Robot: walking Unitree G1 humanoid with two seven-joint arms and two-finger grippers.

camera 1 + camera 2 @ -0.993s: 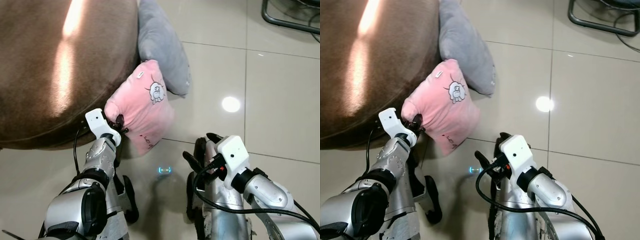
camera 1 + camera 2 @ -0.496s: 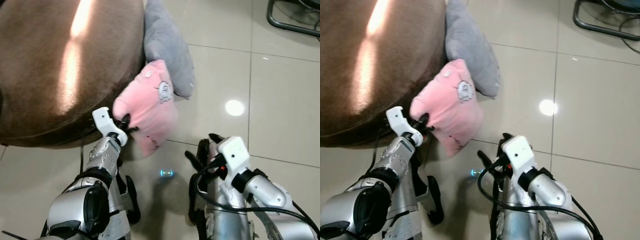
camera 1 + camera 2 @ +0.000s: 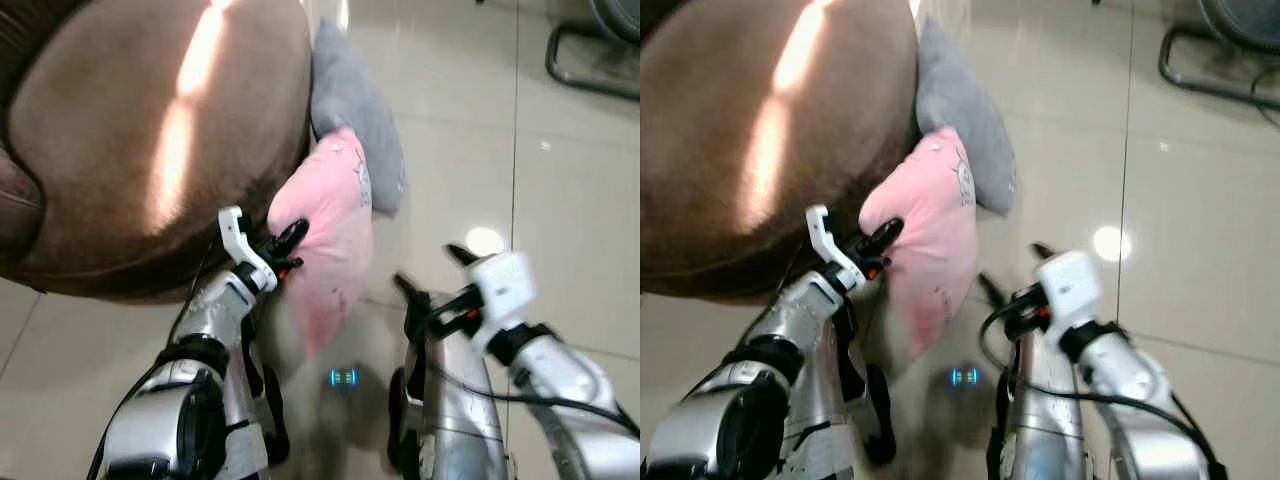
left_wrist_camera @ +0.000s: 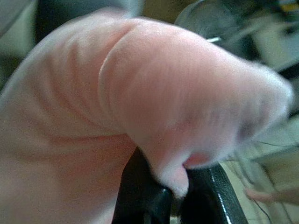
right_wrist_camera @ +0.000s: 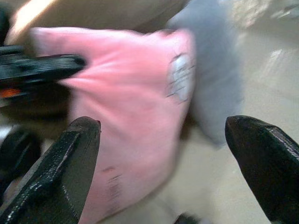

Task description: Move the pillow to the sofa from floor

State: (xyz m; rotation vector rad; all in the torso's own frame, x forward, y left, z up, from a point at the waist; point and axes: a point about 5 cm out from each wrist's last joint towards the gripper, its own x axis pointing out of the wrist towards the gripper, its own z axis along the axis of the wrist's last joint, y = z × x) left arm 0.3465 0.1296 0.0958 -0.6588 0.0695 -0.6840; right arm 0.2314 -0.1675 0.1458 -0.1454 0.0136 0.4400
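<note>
Two silver metal arms w/ black elbow joints, white plastic wrist blocks. Left black two-finger gripper: red detail at base. Right black two-finger gripper: blunt rounded tips. Black cables loop round right wrist.

Your left hand now holds the pink pillow higher, hanging clear of the floor against the sofa edge; your right hand sits nearer it.

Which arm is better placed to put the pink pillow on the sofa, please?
Left. The left gripper is already shut on the pink pillow, right beside the brown sofa. The right gripper is open and holds nothing, farther from the sofa.
</note>
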